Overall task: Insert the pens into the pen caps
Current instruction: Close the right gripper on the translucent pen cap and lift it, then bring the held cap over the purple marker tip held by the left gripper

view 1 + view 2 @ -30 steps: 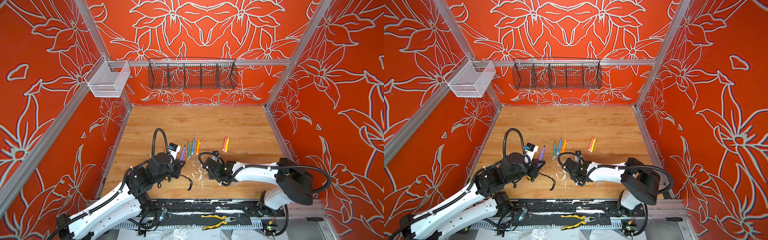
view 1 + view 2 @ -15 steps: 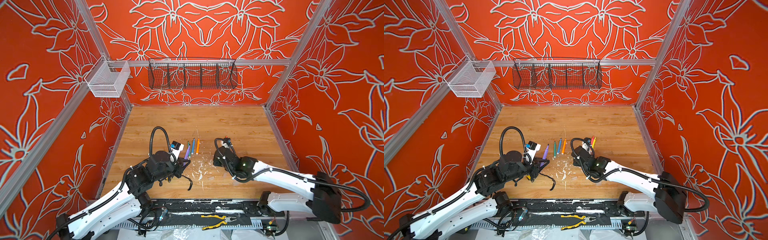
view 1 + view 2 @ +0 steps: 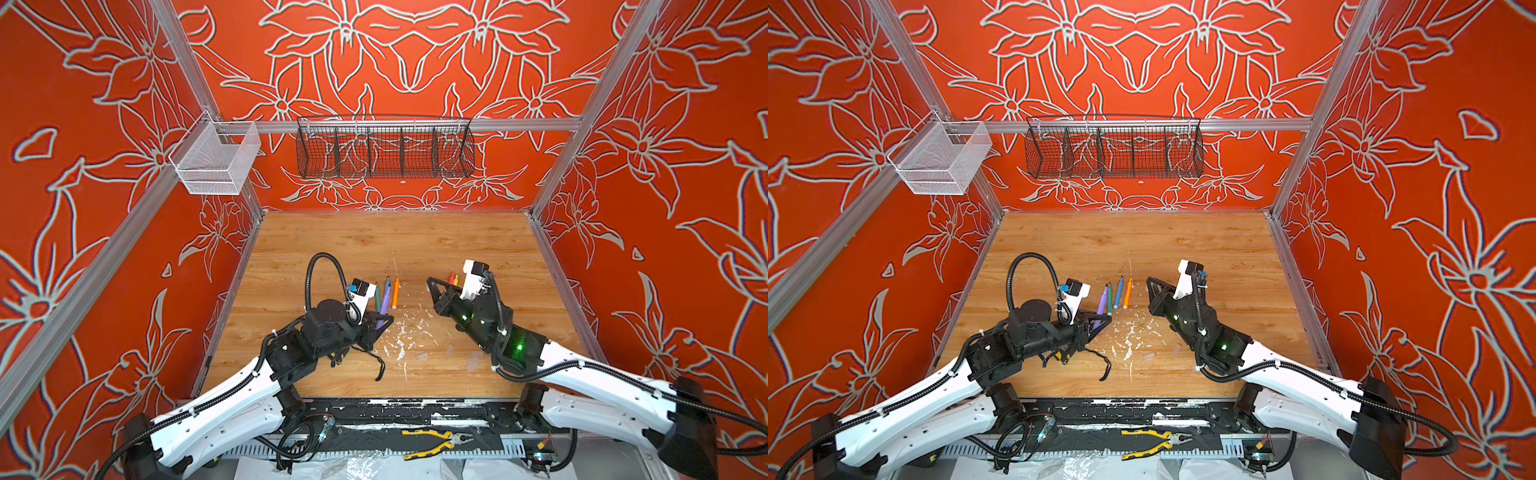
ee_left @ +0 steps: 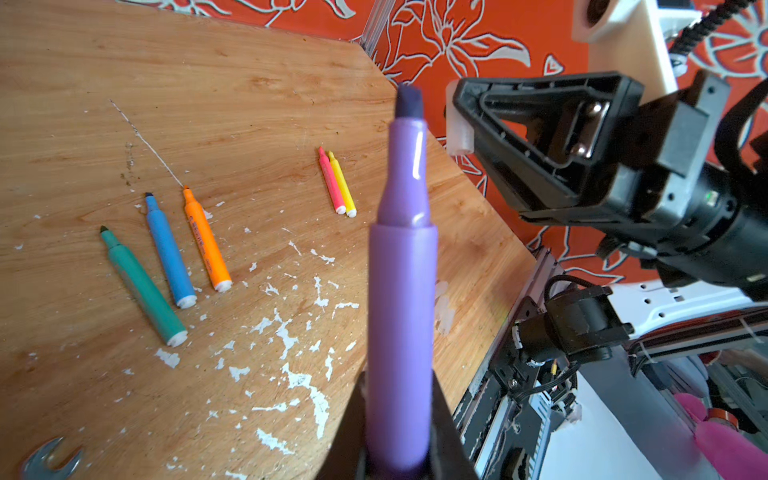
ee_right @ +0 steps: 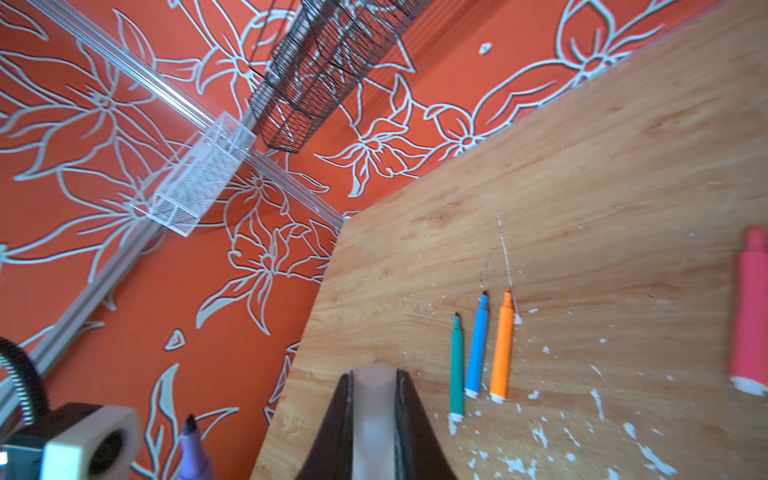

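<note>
Now, step in hand: bringing pen tip and cap mouth together in the air; by my reading not yet mated.
Left claw: clamped on the purple pen low on its barrel; the dark tip stands well out past the claw's tips.
Right claw: closed tight on a clear cap, one end poking out beyond the fingertips.
Gap: from the left wrist, the cap sits just beside the pen tip, apart, not touching. The claws face each other at an angle above the counter.
Cap's open end: cannot tell which way it faces.
Other pens: teal pen, blue pen and orange pen lie side by side just ahead of the left claw. The pink pen and yellow pen lie as a touching pair near the right claw's far side. All uncapped.
Spare caps: faint clear tubes behind the right claw, beside its arm.
Technique (judgement): turn the wrists until pen and cap share one line before closing the gap. Hold the pen steady and slide the cap along the pen's own axis, slowly.
Watch: the pen is gripped low, so its tip may wag. A smooth cap met off-centre may twist in the grip. Press until the cap seats on the barrel's shoulder.
</note>
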You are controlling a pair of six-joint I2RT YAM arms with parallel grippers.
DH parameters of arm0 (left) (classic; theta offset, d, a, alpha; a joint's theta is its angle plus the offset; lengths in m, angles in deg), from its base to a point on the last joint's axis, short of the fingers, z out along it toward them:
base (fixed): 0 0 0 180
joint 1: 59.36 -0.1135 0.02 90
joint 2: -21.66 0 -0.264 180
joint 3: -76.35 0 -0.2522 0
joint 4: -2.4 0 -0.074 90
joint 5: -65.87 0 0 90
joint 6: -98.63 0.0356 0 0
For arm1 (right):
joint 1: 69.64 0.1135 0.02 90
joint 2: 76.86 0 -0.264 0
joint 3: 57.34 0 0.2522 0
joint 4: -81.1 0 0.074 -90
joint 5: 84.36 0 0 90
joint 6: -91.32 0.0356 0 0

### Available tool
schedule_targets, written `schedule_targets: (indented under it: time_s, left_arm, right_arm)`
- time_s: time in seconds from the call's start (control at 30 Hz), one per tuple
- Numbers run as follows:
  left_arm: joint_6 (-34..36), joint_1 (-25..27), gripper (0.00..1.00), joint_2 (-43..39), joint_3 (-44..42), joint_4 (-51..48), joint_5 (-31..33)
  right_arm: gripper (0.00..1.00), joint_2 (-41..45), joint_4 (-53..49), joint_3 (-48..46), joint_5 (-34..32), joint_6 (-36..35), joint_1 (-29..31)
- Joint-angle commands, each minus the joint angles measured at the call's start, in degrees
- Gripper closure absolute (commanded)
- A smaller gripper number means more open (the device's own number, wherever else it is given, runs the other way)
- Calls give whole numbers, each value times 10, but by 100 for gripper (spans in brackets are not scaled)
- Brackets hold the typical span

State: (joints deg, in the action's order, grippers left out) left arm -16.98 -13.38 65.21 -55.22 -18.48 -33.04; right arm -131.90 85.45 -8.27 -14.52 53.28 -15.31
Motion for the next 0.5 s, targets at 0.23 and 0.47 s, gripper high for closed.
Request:
schedule_targets:
  time_s: [0.23, 0.47]
  left_arm:
    - [-17, 10, 100, 10, 7, 40, 17]
    - [-11, 10, 100, 27, 16, 42, 24]
  right_arm:
    - [90, -89, 192, 57, 94, -29, -1]
    - [90, -126, 232, 76, 134, -29, 0]
